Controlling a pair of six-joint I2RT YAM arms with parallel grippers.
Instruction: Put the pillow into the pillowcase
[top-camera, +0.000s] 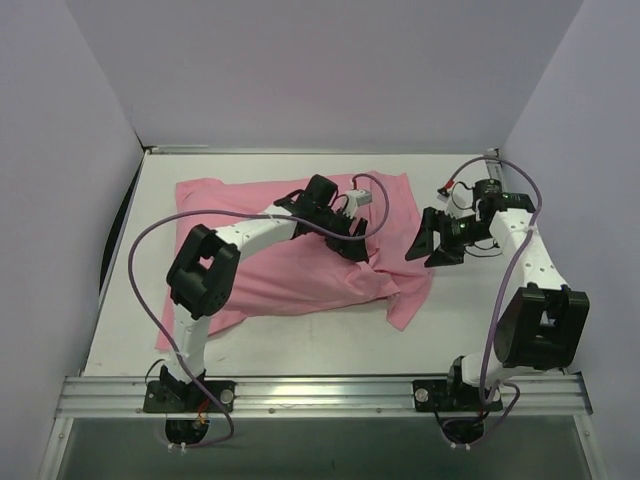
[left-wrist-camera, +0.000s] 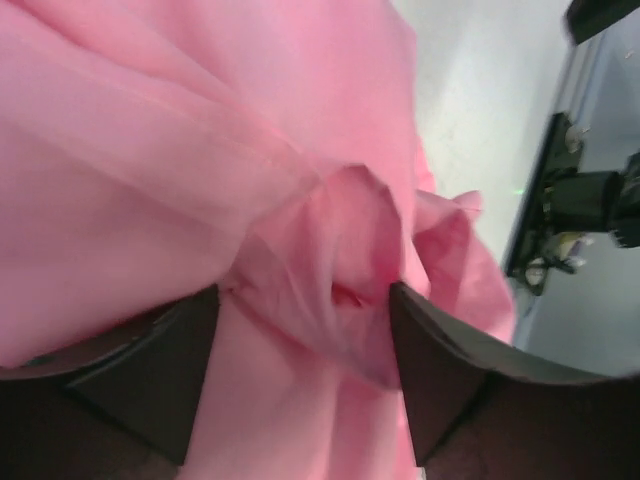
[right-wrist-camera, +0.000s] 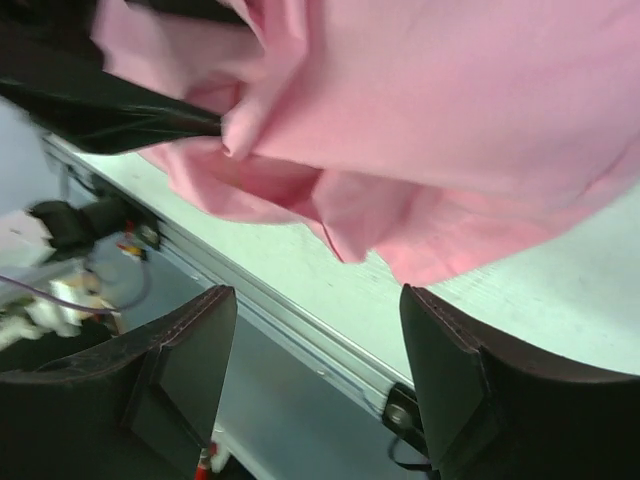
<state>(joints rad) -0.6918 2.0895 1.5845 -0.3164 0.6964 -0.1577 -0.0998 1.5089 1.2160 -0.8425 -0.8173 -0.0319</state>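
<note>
Left gripper (left-wrist-camera: 305, 300) is open around a bunched fold of the pillowcase (top-camera: 300, 270), which lies spread under that arm. Right gripper (top-camera: 432, 245) hangs wide open just beside the cloth's edge, holding nothing. Pillow isn't visible, maybe inside. Thin fabric could easily slip out when pulled.

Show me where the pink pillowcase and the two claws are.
pillowcase (top-camera: 300, 270), top view, flat middle.
left claw (left-wrist-camera: 300, 380), left wrist view, between fingertips, open around cloth.
right claw (top-camera: 428, 250), top view, between open fingertips.

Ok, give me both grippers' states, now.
Left gripper: open around a bunched fold of the pillowcase.
Right gripper: open, holding nothing, beside the cloth.
</note>
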